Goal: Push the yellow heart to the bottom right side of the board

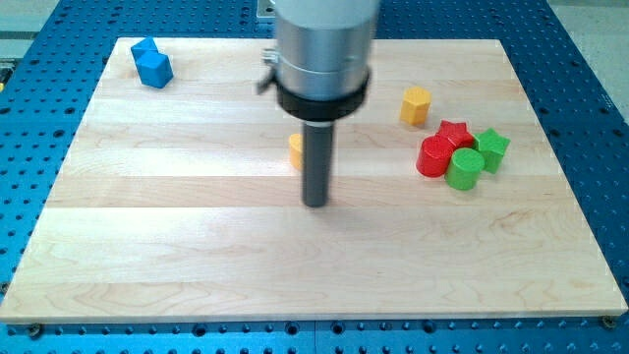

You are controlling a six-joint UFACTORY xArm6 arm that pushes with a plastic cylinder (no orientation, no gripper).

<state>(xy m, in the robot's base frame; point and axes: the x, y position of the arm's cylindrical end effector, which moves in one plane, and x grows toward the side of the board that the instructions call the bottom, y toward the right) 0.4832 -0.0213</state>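
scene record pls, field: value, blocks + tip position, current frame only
tip: my tip on the board, near centre
yellow block: mostly hidden behind the rod, shape unclear
yellow hexagon block: view's upper right, alone
red star, red cylinder, green cylinder, green star: tight cluster at view's right
blue block: view's top left corner

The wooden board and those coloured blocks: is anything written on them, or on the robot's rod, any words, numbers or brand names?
None: no readable text shows anywhere in the camera view.
The wooden board: bare wood, no marks.
The blocks, such as the blue block and the yellow hexagonal block: plain coloured faces.
The silver housing and dark rod above my tip: no label or logo visible.
The blue perforated table: only holes.
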